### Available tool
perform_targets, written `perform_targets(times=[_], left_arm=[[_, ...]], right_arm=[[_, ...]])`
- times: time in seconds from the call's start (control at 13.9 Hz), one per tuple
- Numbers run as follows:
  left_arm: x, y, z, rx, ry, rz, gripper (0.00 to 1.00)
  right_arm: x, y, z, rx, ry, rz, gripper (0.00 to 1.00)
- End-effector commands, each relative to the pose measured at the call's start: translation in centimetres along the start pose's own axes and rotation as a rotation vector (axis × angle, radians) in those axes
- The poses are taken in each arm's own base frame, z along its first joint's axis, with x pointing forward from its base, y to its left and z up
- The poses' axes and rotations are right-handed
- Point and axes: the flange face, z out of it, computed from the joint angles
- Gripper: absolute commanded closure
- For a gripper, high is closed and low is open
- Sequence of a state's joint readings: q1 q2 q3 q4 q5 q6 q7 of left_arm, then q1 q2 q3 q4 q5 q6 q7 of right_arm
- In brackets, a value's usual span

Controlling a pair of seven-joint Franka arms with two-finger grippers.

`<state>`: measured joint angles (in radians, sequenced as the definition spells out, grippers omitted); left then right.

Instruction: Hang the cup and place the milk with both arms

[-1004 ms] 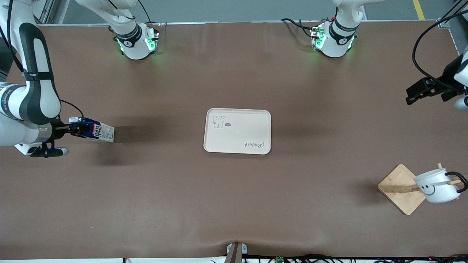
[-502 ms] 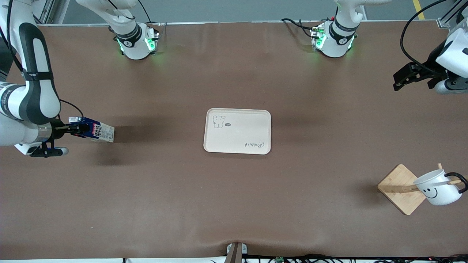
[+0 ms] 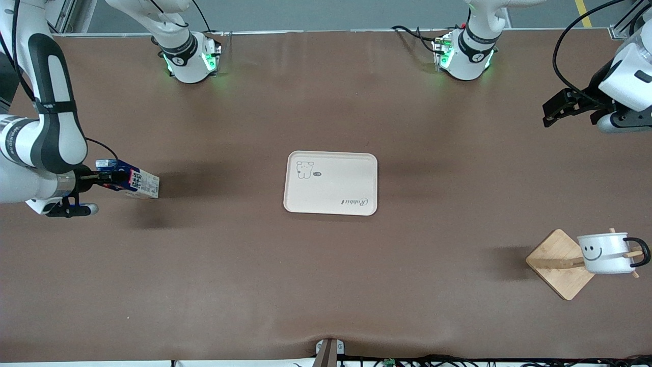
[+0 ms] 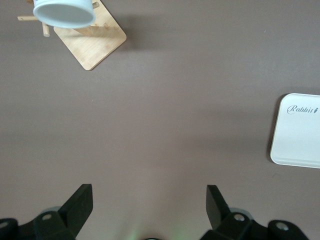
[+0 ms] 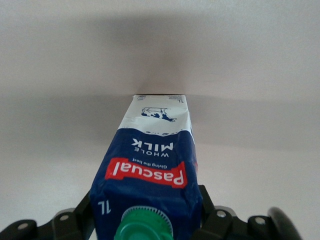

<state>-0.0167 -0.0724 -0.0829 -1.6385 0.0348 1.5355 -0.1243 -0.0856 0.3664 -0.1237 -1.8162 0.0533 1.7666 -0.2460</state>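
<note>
The white cup (image 3: 603, 253) with a smiley face hangs by its black handle on a peg of the wooden rack (image 3: 555, 262), near the left arm's end of the table. It also shows in the left wrist view (image 4: 65, 12). My left gripper (image 3: 552, 114) is open and empty, up in the air over bare table, well apart from the cup; its fingers (image 4: 82, 205) stand wide. My right gripper (image 3: 109, 178) is opening around the blue top of the milk (image 3: 136, 183) at the right arm's end. In the right wrist view the milk (image 5: 150, 165) fills the jaws, green cap toward the camera.
A flat cream tray (image 3: 331, 182) lies in the middle of the brown table; its edge shows in the left wrist view (image 4: 300, 132). The rack's square base (image 4: 92, 42) sits close to the table's edge at the left arm's end.
My left gripper has drawn back from the cup toward its base. The cup has swung on its peg and now hangs level. The milk has shifted only slightly.
</note>
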Motion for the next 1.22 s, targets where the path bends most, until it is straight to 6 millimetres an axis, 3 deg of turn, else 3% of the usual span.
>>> perform_targets(times=[0.0, 0.5, 0.57, 1.15], left_arm=[[-0.6, 0.13, -0.14, -0.016, 0.01, 0.005, 0.0], [-0.65, -0.12, -0.18, -0.016, 0.008, 0.0, 0.0], [-0.69, -0.13, -0.16, -0.016, 0.005, 0.0, 0.0], [-0.98, -0.26, -0.56, -0.014, 0.009, 0.0, 0.0]], right_arm=[[-0.35, 0.43, 0.46, -0.007, -0.001, -0.01, 0.18], [-0.43, 0.41, 0.35, -0.006, -0.004, -0.01, 0.14], [-0.4, 0.42, 0.44, -0.006, -0.005, -0.01, 0.0], [-0.39, 0.31, 0.1, -0.007, -0.003, -0.01, 0.0]])
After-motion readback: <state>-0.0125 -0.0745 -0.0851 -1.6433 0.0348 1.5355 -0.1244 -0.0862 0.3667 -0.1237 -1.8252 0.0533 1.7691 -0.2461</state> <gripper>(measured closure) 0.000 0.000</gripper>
